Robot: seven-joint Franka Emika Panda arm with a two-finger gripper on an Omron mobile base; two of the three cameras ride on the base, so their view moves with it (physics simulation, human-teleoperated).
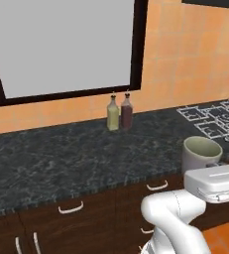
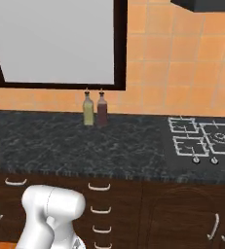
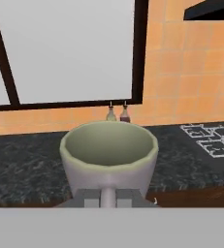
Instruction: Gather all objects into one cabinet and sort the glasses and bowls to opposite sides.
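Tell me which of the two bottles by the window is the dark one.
The reddish-brown bottle, standing to the right of the yellow-green bottle in both base views, nearer the stove. Its contents are dark; its neighbour's are pale.

White arm bent low, wrist level, hand point(image 3: 107, 196) clamped tight on grey-beige cup point(image 3: 108, 155), held upright.

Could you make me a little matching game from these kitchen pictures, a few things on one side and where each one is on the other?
Things:
1. grey-beige cup
2. two bottles
3. stove burners
4. drawer handles

Places:
A. below the counter edge
B. on the counter under the window
C. at the counter's right end
D. clamped in the gripper

Pairs: 1-D, 2-B, 3-C, 4-A
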